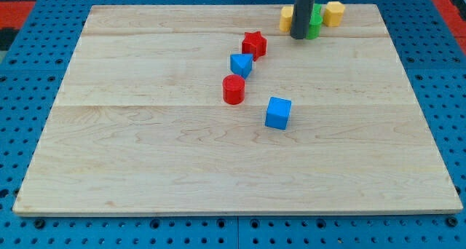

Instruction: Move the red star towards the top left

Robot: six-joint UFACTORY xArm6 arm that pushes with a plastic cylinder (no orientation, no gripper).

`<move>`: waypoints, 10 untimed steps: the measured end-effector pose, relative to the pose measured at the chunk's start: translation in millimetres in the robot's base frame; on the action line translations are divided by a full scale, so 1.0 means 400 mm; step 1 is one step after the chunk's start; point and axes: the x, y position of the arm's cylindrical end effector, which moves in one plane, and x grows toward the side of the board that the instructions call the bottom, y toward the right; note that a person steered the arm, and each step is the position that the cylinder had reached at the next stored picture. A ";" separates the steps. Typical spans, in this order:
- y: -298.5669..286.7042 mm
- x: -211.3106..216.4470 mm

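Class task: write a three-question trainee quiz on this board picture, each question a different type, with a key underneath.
1. True or false: my tip touches the red star.
2. Which block lies nearest the view's bottom? A) red cylinder B) blue cube C) yellow block
3. Fill in: directly below-left of the red star sits a ____ block.

Key: 1 false, it stands apart to the star's right, in front of a green block. 2 B. 3 blue.

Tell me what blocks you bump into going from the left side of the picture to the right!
red cylinder → blue block → red star → blue cube → yellow block → my tip → green block → yellow block
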 end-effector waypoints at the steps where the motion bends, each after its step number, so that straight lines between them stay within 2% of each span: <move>1: -0.001 -0.002; 3: -0.042 0.006; 5: -0.184 0.152; 6: -0.370 0.065; 8: -0.304 -0.023; 9: -0.439 -0.037; 10: -0.295 0.055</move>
